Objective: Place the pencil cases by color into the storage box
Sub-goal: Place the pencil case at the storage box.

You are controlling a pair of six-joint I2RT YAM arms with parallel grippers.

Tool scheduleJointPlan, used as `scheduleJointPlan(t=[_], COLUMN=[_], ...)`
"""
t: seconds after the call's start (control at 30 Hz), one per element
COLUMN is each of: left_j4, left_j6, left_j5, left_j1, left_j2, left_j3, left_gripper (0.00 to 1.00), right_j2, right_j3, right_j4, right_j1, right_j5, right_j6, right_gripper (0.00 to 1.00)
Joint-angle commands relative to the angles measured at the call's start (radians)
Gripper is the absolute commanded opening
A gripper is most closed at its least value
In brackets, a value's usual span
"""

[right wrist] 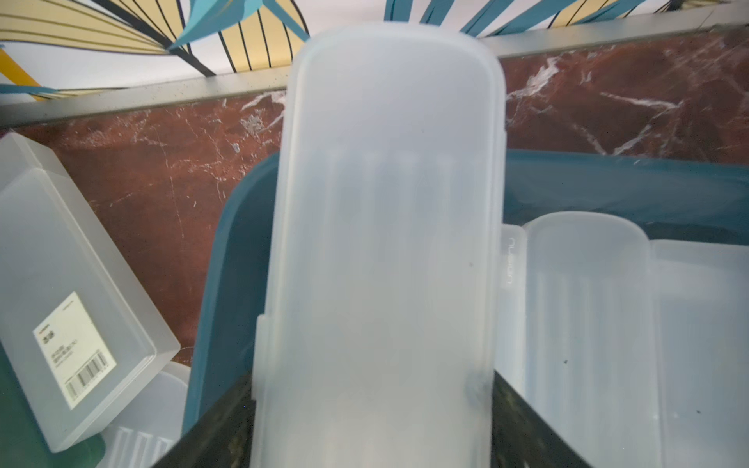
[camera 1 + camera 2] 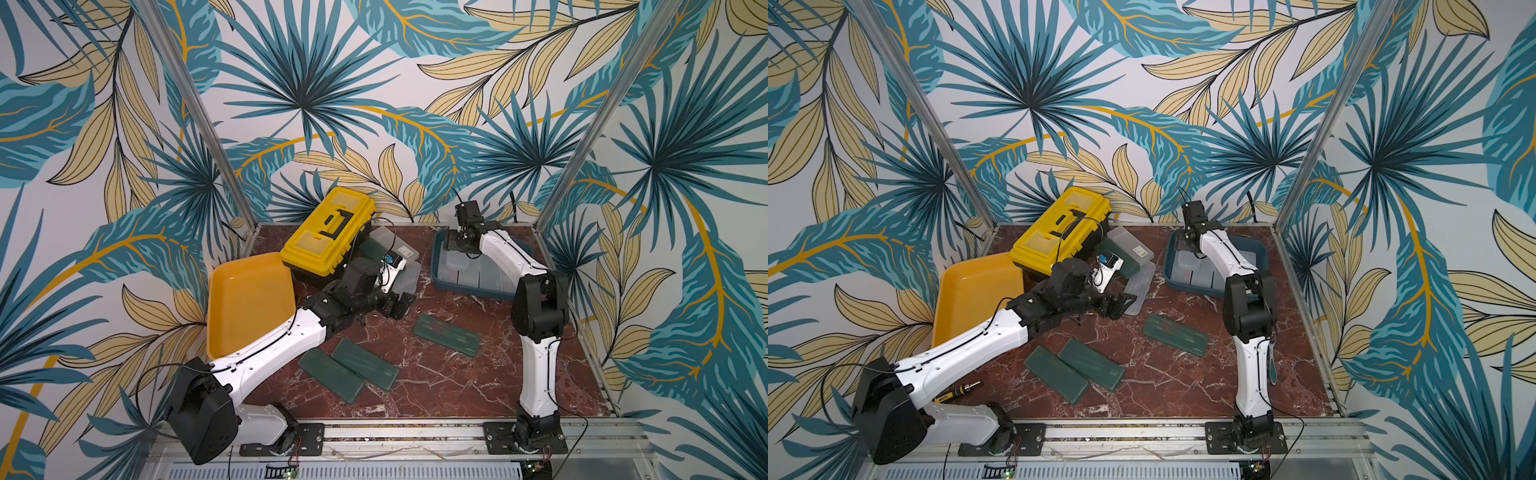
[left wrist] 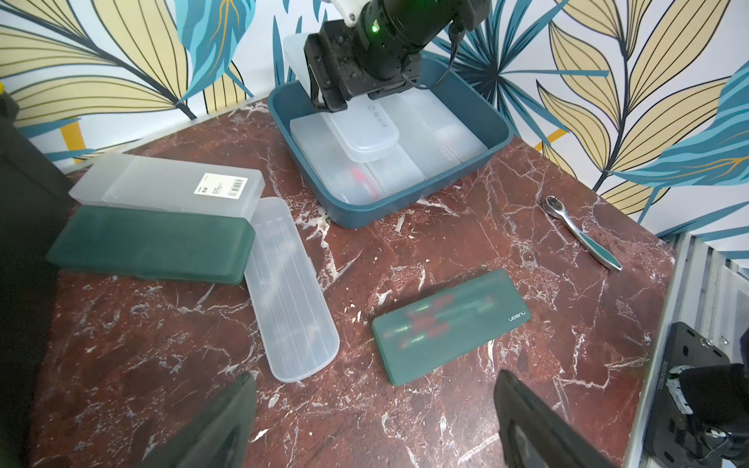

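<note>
Two arms work over the red-marbled tabletop [image 2: 457, 386]. The right end effector [image 1: 371, 429] is clamped on one end of a frosted white pencil case [image 1: 385, 223], its jaws pressed against the case's two long sides. The case hangs over the blue storage box [image 3: 356, 210], and its free end reaches past the box's wall toward the far edge. The box sits by the far edge, toward the right corner. Several more frosted cases [image 3: 364, 137] lie inside it, side by side.

The left end effector [image 3: 375, 377] has its jaws spread wide with nothing between them. It hovers above the middle of the tabletop, near the rounded end of a long frosted case [image 3: 289, 291] that lies flat. Up against that case's other end lie a labelled frosted case [image 3: 166, 186] and a dark green case [image 3: 150, 243], side by side, just beside the yellow toolbox [image 2: 328, 230] in the far left corner.

Another green case [image 2: 448, 335] lies alone near the middle. A pair of green cases [image 2: 365, 364] lies side by side, touching, toward the front edge and left of the middle. A yellow tray [image 2: 249, 303] leans at the left edge, and a ratchet wrench [image 3: 579, 231] lies toward the right edge.
</note>
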Motion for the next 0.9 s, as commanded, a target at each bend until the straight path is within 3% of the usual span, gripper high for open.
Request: scheduleJointPlan(t=[0.0,0.43,0.87], left_j4=[0.037,0.038,0.043], left_j6=[-0.003,-0.036,-0.05], left_j5=[-0.015,-0.045,-0.072], left_j1=[-0.003,-0.003,-0.004], left_j2=[-0.039,-0.054,-0.078], left_j3=[-0.03,-0.052,-0.081], left_gripper=[0.92,0.92,0.92], right_j2=[0.029,0.048,0.106], right_j3=[0.018,-0.039,0.008], right_j4=[0.02,0.031,-0.003], right_j1=[-0.001,0.02,0.033], right_j5=[-0.035,-0.083,-0.097], right_j6=[0.012,0.034,0.031], right_gripper=[0.69,0.69,0.69])
